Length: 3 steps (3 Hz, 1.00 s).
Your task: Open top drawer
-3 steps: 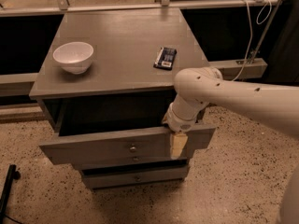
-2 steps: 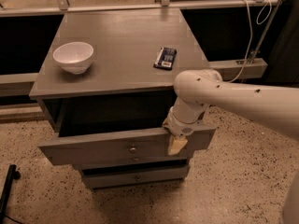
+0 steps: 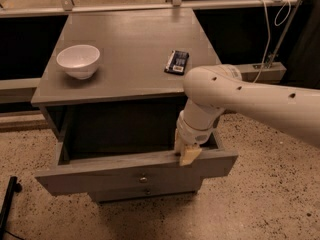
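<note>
Now the top drawer (image 3: 100, 176) stands further out than a second ago, its box gaping, so the task looks nearly done. I count one bowl (image 3: 77, 60), perhaps two knobs (image 3: 143, 179), one dark packet (image 3: 177, 61) and one gripper (image 3: 189, 154), hooked over the drawer's front edge. Whether it is clamped there, I cannot tell.

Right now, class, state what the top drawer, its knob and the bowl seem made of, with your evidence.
Top drawer: likely wood, matt grey paint, plank-like edges. Knob: seemingly metal, small glint. Bowl: probably ceramic, glossy white. The hand sits at the drawer's front edge.
</note>
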### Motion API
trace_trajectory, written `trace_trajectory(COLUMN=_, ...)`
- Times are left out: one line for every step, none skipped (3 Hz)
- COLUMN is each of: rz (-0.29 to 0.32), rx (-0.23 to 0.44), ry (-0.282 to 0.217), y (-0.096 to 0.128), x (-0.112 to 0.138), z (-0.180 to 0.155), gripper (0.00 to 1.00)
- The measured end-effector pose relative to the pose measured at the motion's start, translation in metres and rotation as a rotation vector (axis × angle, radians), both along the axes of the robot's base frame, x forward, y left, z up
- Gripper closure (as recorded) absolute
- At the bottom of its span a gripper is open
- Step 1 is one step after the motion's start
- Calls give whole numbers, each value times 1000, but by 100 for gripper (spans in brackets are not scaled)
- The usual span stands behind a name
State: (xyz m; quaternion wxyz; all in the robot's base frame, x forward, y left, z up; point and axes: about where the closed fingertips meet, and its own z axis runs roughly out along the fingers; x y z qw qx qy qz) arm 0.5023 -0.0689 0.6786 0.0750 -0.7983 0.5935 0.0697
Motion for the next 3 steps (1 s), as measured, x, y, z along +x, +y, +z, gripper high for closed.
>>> trace_trajectory(rz=43, rx=-26, ry=-55, y=6, x=-11, z=37, gripper=52)
trace_trajectory(rz=73, rx=-18, ry=-103, y=19, x=12, z=58, gripper=64)
trace_trajectory(rz=52, rx=34, ry=-131, y=34, x=39, z=49, gripper=75)
